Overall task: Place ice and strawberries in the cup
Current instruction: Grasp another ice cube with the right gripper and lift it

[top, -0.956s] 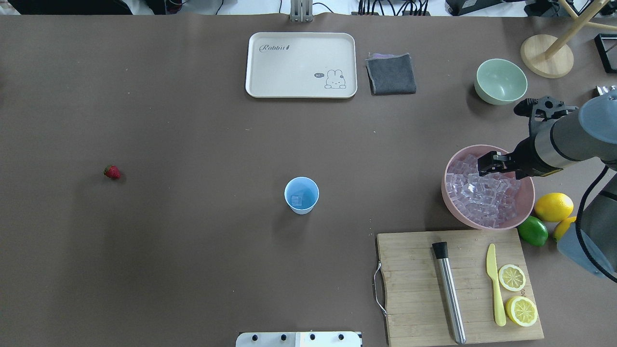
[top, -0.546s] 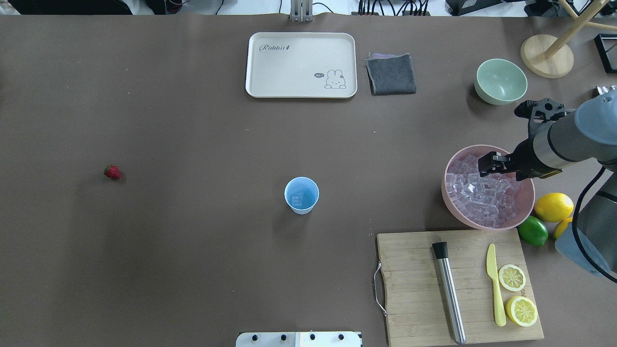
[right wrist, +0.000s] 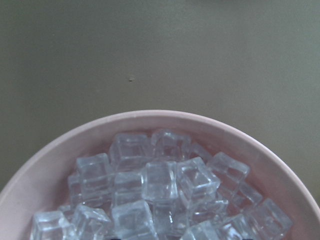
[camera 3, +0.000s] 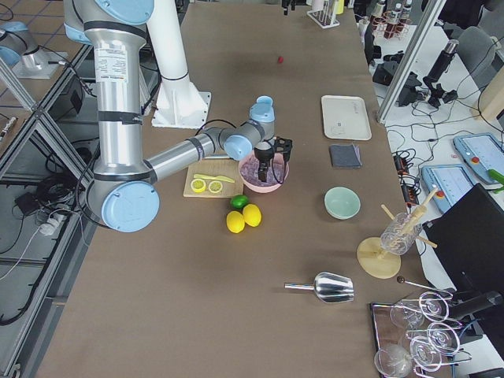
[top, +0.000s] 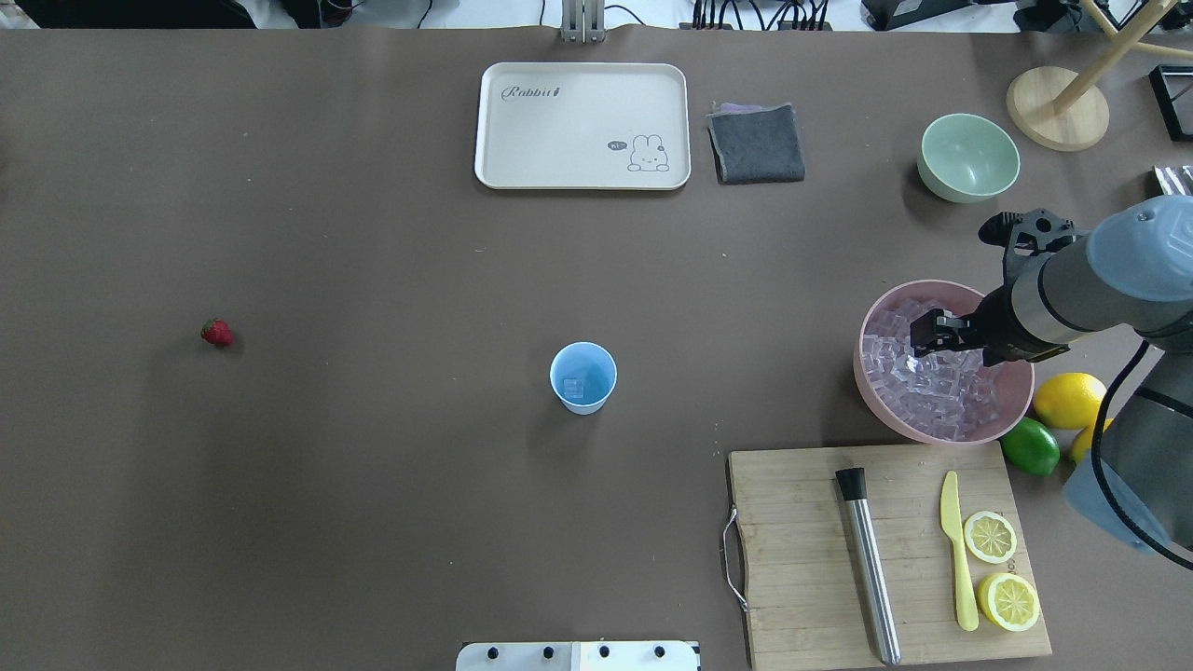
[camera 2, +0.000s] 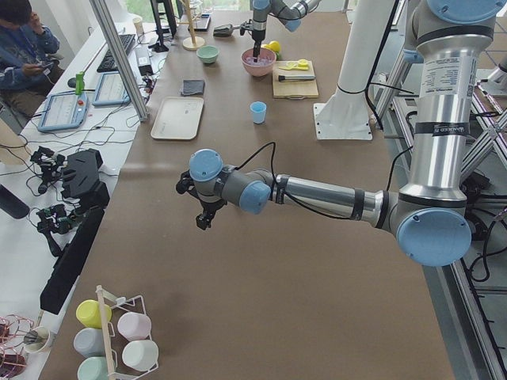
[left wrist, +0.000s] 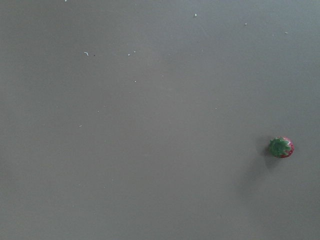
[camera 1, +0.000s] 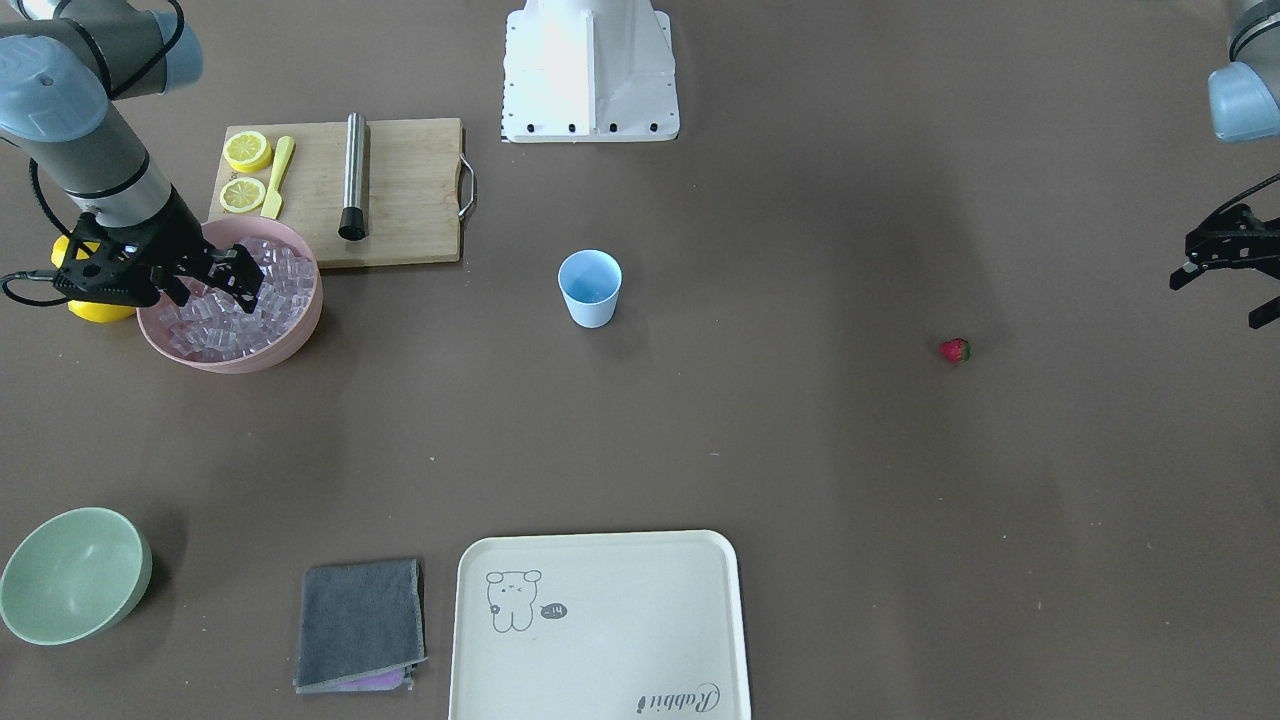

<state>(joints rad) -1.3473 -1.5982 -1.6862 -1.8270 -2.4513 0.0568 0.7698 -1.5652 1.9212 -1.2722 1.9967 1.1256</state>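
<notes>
I hold the right hand (top: 921,337), fingers apart, over the ice (top: 937,396) to pinch a cube; the left hand (camera 1: 1215,303) idles, spread too.

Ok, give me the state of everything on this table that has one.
cup: upright, one ice cube inside.
ice heap: piled in the pink bowl.
strawberry: lying alone, far from the cup.
right gripper: open, down at the ice heap.
left gripper: open, holding nothing.
green bowl: upright, empty.
lemon halves: cut side up on the board.
cloth: folded.
</notes>
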